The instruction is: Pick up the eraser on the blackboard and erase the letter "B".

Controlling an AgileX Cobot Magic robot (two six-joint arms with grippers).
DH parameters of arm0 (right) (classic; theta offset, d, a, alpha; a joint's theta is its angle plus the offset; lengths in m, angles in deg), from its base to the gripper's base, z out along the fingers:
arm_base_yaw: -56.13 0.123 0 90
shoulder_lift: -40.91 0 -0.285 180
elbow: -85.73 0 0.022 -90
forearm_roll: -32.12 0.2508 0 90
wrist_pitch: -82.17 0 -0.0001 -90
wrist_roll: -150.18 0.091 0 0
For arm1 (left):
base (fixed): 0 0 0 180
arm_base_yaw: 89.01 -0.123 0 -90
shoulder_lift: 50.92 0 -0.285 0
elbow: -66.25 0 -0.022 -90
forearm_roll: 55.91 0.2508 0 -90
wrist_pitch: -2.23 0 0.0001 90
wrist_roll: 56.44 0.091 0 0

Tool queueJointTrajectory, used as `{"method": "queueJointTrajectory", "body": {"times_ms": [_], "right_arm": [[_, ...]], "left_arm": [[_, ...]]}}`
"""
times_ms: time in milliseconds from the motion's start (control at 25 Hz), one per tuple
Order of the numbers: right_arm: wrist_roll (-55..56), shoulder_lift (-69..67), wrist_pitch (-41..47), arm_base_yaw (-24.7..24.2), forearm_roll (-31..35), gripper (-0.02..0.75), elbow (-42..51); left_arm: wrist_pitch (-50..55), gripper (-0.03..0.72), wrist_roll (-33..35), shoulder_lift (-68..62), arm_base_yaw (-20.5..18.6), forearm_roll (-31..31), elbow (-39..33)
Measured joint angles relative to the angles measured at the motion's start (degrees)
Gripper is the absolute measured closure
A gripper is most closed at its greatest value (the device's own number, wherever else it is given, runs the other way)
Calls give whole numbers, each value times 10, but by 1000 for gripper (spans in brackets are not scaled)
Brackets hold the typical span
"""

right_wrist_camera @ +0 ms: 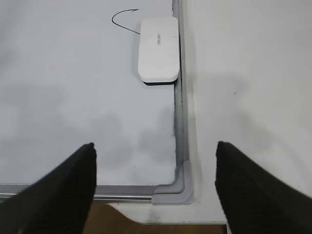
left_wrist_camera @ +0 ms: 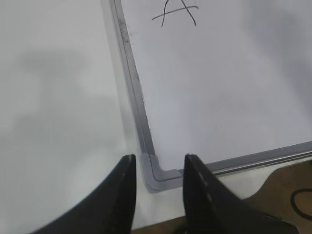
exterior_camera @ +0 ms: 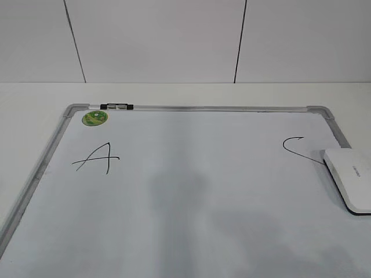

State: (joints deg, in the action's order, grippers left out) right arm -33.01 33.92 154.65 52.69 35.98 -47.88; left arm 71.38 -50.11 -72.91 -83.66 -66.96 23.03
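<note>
The blackboard (exterior_camera: 203, 191) lies flat on the white table. The white eraser (exterior_camera: 351, 179) rests on it at the right edge, over the tail of the hooked "C" (exterior_camera: 298, 147). The slanted "A" (exterior_camera: 97, 158) is at the left. No letter "B" shows in any view; the board between "A" and "C" is blank. My right gripper (right_wrist_camera: 156, 148) is wide open and empty above the board's near right corner, with the eraser (right_wrist_camera: 158, 48) well ahead of it. My left gripper (left_wrist_camera: 158, 163) is open and empty above the near left corner (left_wrist_camera: 156, 178). Neither gripper shows in the exterior view.
A round green magnet (exterior_camera: 94, 118) sits at the board's far left corner. A small black-and-clear piece (exterior_camera: 116, 106) lies on the top frame. White wall panels stand behind the table. The table's front edge (right_wrist_camera: 161, 222) is just below the board.
</note>
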Motion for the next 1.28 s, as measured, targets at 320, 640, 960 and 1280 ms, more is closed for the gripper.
{"method": "queueJointTrajectory", "body": {"times_ms": [320, 640, 960, 1280], "right_arm": [[-19, 1, -41, 0, -4, 153, 11], [-26, 2, -57, 0, 15, 153, 24], [-27, 2, -58, 0, 17, 153, 24], [-27, 2, -59, 0, 12, 153, 24]], "left_arm": [[-40, 435, 0, 135, 0, 8, -32], [-53, 435, 0, 135, 0, 9, -40], [-53, 435, 0, 135, 0, 23, -40], [-53, 439, 0, 135, 0, 37, -40]]}}
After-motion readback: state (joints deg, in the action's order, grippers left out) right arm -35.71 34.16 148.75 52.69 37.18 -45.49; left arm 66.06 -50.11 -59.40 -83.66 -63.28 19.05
